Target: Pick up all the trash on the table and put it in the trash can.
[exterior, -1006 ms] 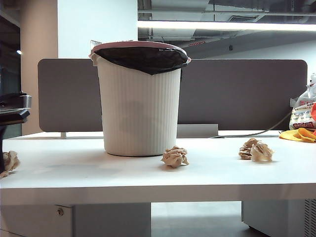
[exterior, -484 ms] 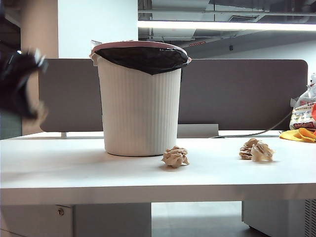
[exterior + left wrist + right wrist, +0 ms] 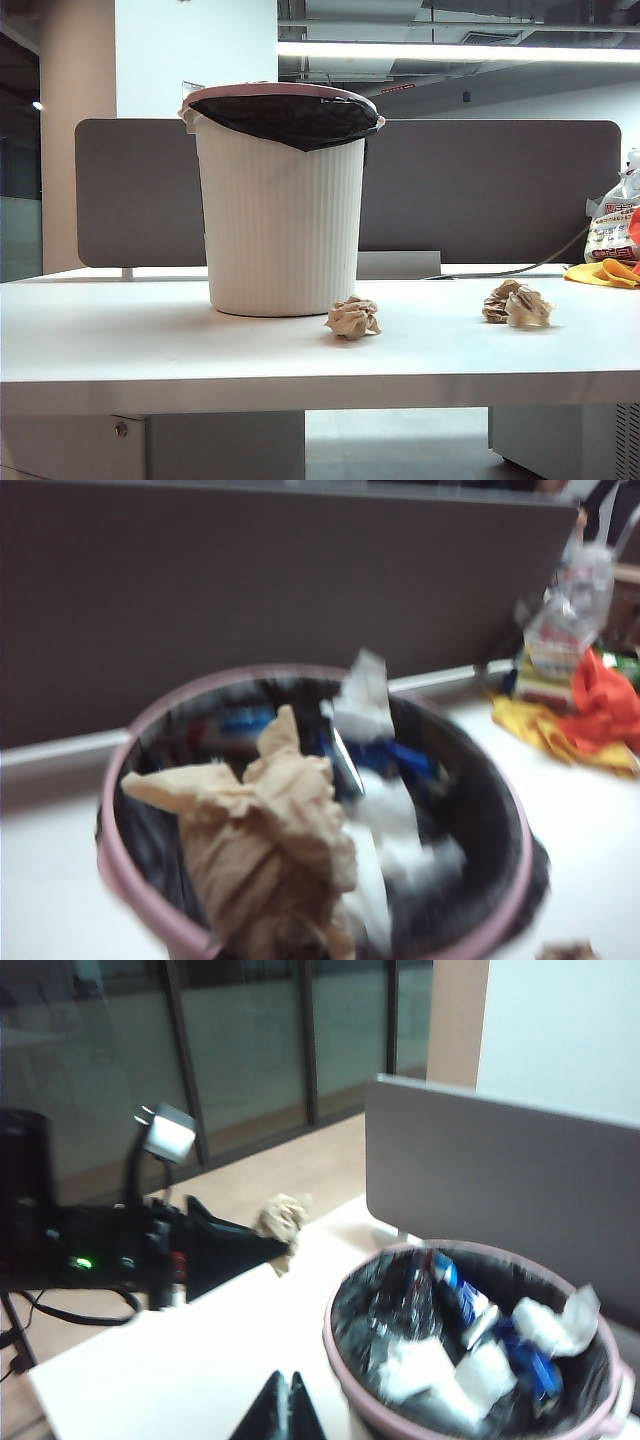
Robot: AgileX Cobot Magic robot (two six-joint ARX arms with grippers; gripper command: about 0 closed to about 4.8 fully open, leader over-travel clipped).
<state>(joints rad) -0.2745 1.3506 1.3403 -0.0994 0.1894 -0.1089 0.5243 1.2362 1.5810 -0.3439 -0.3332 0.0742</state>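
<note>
left of the trash can (image 3: 130, 880) the left hand (image 3: 285, 1250) is clamped on a crumpled brown paper ball (image 3: 265, 870). beside it the right hand (image 3: 282, 1408) hangs near the rim, fingers pressed together, empty. on the table (image 3: 150, 350) two more paper balls (image 3: 352, 317) lie right of the can. a printed white bag (image 3: 612, 232) sits at the far right; its writing is too small to read.
</note>
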